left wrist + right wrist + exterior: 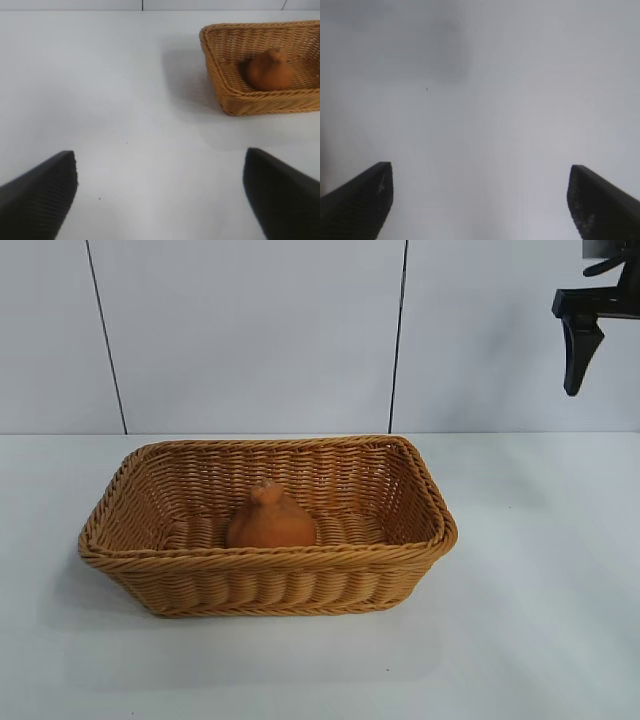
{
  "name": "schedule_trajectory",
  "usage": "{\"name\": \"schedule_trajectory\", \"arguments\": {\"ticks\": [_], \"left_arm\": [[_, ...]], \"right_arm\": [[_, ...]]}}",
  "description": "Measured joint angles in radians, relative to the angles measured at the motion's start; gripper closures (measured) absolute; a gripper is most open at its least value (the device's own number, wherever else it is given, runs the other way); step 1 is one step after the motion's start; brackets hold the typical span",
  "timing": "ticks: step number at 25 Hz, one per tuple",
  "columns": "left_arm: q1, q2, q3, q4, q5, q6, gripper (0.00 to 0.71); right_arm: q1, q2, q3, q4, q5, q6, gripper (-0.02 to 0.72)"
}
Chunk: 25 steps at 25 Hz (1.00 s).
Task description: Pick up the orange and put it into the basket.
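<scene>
The orange (270, 520) lies inside the woven wicker basket (130, 540) in the middle of the white table, knob up. It also shows in the left wrist view (269, 71), resting in the basket (220, 80). My right gripper (580, 350) hangs high at the upper right, well away from the basket; in its wrist view it (480, 200) is open and empty over bare table. My left gripper (160, 195) is open and empty over bare table, off to the basket's side; it does not show in the exterior view.
The white table (540, 620) spreads around the basket on all sides. A grey panelled wall (250, 330) stands behind it.
</scene>
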Motion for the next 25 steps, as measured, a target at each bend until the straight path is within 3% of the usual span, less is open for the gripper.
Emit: {"name": "schedule_trajectory", "arguments": {"ticks": [7, 14, 25], "left_arm": [[0.0, 0.0, 0.0, 0.0, 0.0, 0.0, 0.068], [0.0, 0.0, 0.0, 0.0, 0.0, 0.0, 0.068], [0.0, -0.001, 0.0, 0.0, 0.0, 0.0, 0.068]], "right_arm": [[0.0, -0.375, 0.383, 0.015, -0.004, -0.015, 0.076], [0.0, -0.789, 0.655, 0.019, -0.157, -0.03, 0.076], [0.0, -1.343, 0.748, 0.019, -0.19, -0.037, 0.076]]}}
